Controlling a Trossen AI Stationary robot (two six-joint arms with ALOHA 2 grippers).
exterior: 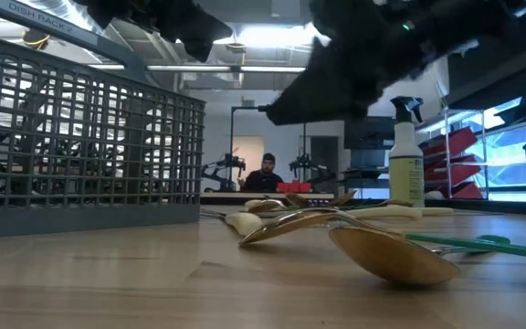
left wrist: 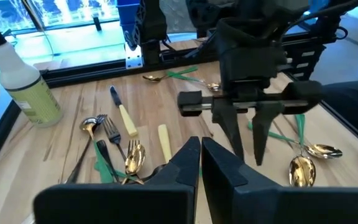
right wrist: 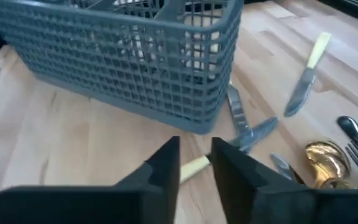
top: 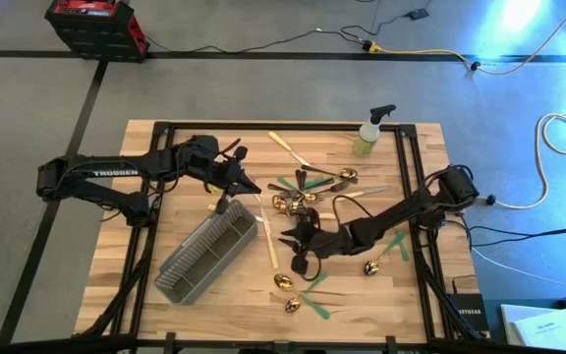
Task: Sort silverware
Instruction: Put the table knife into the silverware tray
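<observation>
The silverware lies scattered on the wooden table: a cluster of gold-headed pieces at the middle, gold spoons near the front, and knives beside the grey mesh caddy. My right gripper hovers open above the table next to the caddy's corner. A cream knife handle shows on the table through the gap between its fingers. My left gripper is shut on nothing and hangs in the air over the caddy's far end, facing the right gripper.
A yellow-green spray bottle stands at the far edge of the table. The caddy lies slantwise at the near left. Green-handled pieces lie under the right arm. A person sits in the room beyond the table.
</observation>
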